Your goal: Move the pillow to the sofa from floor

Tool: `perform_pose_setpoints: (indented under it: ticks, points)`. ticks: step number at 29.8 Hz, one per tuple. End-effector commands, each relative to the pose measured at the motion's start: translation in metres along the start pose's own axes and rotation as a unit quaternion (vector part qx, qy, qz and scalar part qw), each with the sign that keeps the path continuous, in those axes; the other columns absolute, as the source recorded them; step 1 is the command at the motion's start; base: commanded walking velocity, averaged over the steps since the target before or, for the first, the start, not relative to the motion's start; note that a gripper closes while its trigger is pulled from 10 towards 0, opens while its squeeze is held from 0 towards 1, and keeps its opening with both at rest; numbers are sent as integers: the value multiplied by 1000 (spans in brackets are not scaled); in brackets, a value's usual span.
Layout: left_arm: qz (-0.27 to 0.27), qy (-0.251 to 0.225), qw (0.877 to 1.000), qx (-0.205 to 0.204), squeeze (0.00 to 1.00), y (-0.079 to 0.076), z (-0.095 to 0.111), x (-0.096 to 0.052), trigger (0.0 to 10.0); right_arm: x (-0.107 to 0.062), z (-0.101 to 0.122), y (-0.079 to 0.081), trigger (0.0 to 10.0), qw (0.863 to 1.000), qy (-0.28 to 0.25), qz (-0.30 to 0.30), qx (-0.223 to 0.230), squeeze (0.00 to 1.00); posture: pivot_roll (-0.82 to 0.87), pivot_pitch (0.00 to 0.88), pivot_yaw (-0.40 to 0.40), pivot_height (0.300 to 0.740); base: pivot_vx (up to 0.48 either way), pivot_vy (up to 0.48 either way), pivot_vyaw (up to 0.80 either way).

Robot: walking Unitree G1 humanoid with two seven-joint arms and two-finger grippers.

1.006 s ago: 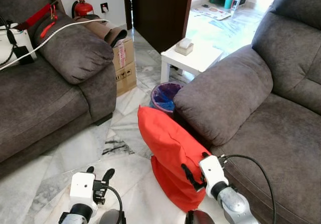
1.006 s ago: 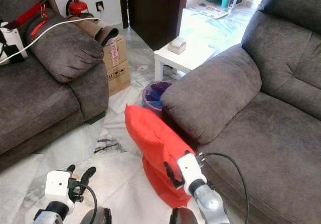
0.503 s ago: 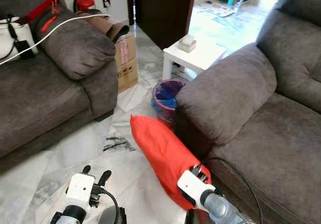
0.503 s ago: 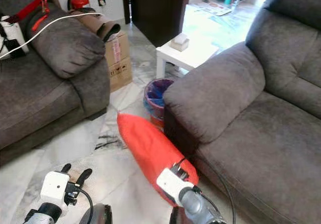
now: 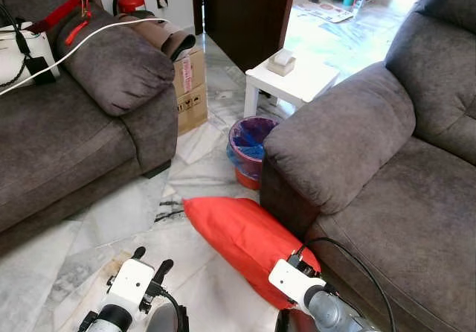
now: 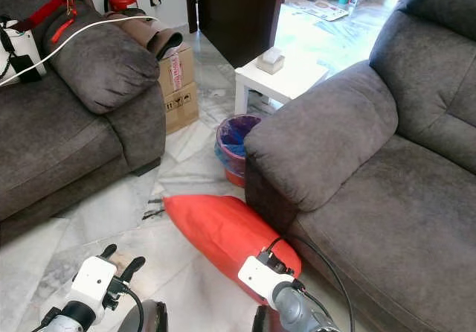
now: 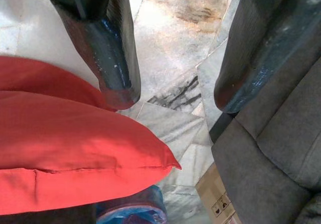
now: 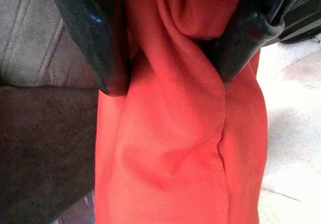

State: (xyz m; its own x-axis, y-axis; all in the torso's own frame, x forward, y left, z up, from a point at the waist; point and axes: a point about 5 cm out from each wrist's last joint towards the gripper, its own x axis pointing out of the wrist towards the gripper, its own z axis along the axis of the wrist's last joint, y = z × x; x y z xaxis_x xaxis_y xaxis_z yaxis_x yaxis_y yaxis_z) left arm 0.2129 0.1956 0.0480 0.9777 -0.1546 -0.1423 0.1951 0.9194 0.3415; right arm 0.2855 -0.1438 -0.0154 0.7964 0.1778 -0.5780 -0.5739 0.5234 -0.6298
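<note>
One red pillow [image 5: 242, 237] on the floor [image 5: 111, 220] beside the sofa [image 5: 387, 176]; right gripper [image 8: 165, 68] jaws grasp it, left gripper [image 7: 175, 83] jaws released.

marble floor [image 5: 111, 220] bears red pillow [image 5: 238, 235]; purple bin [image 5: 249, 142]; cardboard box [image 5: 190, 90].

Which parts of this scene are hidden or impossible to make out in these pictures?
- Right hand: in the eye views its fingers are behind its white housing.
- Red pillow: its near end is covered by that housing.
- Cardboard box: the printed marks are too small to read.
- Purple bin: too small to tell what it holds.
- Left hand: open above the floor.
</note>
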Motion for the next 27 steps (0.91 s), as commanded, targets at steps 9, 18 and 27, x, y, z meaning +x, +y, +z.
perform_pose_setpoints:
  ticks: [9, 18, 27]
  points:
    - [-34, 10, 999, 35, 0, -8, -3, -2, 10000, -2, -10, -1, 0, 1000, 20, -3, 4, 0, 216, 184, -42, 616, 0, 0, 0]
    - [-62, 4, 996, 65, 0, -17, -1, 1, 10000, -3, -15, -3, 0, 999, 29, -2, 16, 0, 199, 186, -42, 616, 0, 0, 0]
    - [-77, -2, 995, 69, 0, -23, 0, 9, 10000, -4, -19, -8, 0, 971, 32, -16, 235, 0, 156, 166, -32, 616, 0, 0, 0]
